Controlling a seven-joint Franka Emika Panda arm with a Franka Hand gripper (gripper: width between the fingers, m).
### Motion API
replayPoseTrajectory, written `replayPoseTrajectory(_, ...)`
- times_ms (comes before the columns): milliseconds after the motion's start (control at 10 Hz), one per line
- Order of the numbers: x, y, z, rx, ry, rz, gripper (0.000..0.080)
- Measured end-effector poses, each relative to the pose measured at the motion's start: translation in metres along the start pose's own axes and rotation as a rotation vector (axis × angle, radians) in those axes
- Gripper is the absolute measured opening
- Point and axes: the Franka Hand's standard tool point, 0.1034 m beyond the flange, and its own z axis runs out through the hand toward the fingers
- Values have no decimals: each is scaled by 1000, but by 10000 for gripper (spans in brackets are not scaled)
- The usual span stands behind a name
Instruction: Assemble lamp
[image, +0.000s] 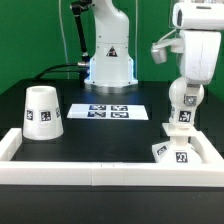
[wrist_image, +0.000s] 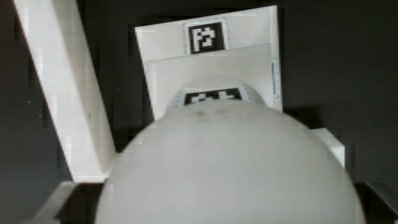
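Note:
My gripper (image: 183, 106) is shut on the white bulb (image: 180, 124) and holds it upright right over the small square tagged base (image: 176, 153), at the exterior view's right. I cannot tell whether the bulb's lower end touches the base. In the wrist view the round bulb (wrist_image: 222, 160) fills the foreground between my dark fingers (wrist_image: 71, 205). The base (wrist_image: 214, 62) with its tags lies just beyond it. The conical tagged shade (image: 42, 112) stands alone on the table at the exterior view's left.
The marker board (image: 107, 111) lies flat in the middle of the black table. The white rail frame (image: 95, 172) runs along the front and up both sides, close beside the base (wrist_image: 59, 90). The robot's pedestal (image: 108, 62) stands at the back.

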Motion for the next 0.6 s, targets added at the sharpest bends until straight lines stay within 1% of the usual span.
replayPoseTrajectory(300,-2,0,0,1,1,50,576)
replayPoseTrajectory(400,-5,1,0,2,1,170,576)
replayPoseTrajectory(600,-5,1,1,2,1,368,576)
